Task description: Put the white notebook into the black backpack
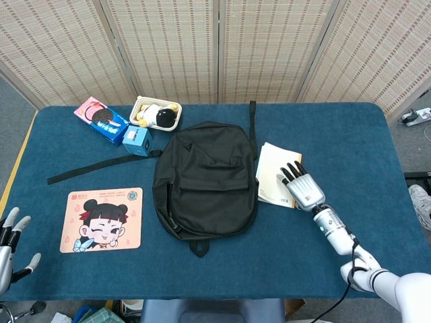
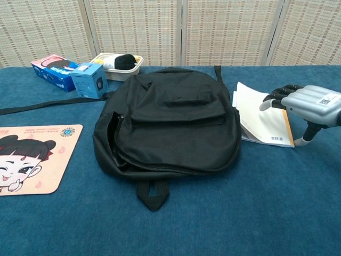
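**Right now the notebook lies bent up against the backpack, under an open hand**

Right now the white notebook lies on the blue table with its left side bent up, its left edge touching or slightly tucked against the right side of the black backpack. The backpack lies on its back, and no opening wide enough for a book can be seen from either camera.

The right hand sits over the notebook's right half with its fingers spread and slightly curled, pointing toward the backpack. It grasps nothing; whether the fingertips actually press on the cover cannot be told from these views. The left hand shows at the near left corner, away from everything, its fingers apart and holding nothing.

By its look the notebook is a thin softcover: light, somewhat bendy, with a smooth cover that would slide easily on the cloth. Its lifted left edge is up against the backpack, so it will probably be easiest to take along the free right edge or the near right corner, thumb below and fingers above. A pinch at one corner alone may let it sag or fan open. The backpack is soft and limp, so its mouth will likely need holding open.
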`<state>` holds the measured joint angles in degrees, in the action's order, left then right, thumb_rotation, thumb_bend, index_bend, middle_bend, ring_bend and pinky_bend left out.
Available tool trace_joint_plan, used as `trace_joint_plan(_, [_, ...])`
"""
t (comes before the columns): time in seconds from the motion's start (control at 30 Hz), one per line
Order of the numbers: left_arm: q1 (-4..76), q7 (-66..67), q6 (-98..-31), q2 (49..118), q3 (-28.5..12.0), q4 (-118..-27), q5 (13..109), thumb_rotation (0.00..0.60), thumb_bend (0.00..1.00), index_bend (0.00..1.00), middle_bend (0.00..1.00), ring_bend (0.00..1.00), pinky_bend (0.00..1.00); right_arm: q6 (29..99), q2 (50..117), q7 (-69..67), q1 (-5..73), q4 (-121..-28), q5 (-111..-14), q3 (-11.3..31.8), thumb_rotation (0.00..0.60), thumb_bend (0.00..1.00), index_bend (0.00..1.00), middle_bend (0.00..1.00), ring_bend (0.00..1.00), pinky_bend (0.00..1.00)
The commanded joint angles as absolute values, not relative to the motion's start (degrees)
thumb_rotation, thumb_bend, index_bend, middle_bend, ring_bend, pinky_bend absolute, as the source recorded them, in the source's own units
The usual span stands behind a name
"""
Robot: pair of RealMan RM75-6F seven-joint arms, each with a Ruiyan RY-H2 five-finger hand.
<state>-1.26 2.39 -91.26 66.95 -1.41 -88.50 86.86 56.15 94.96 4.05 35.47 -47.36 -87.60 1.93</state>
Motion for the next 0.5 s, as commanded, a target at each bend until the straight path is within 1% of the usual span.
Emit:
trace_joint_plan(0.03, [-1.3,2.3,-91.3,66.9,-1.4,-88.5,86.9,0.6,0.28,0.16,0.03,0.08,0.0,56.6,95.0,3.7,35.4,-47.3,-87.8,1.8,0.6,0.24,0.17,0.13,0.05,0.04])
trace_joint_plan(0.17, [-1.4,2.1,-91.5,66.9,-1.3,-88.4,87.2,0.6,0.28,0.16,0.03,0.08,0.0,58.3,94.9,2.2,35.1,-47.0,-88.6,1.4,0.6,0.29,0.18,0.16,0.08,0.06])
trace_joint_plan(0.27, [-1.3,1.9,-91.6,66.9,-1.3,-88.5,87.4,0.6,0.28,0.16,0.03,0.08,0.0,59.3,94.8,1.2,34.8,-46.5,-89.1,1.0,0.6,0.33,0.21,0.19,0.1,0.09])
trace_joint_plan(0.5, [-1.1,1.9,-91.4,67.0,-1.3,-88.7,87.8,0.6,0.28,0.16,0.03,0.08,0.0,61.2,95.6,-0.8,35.1,-45.1,-89.6,1.4,0.6,0.35,0.27,0.23,0.14,0.12])
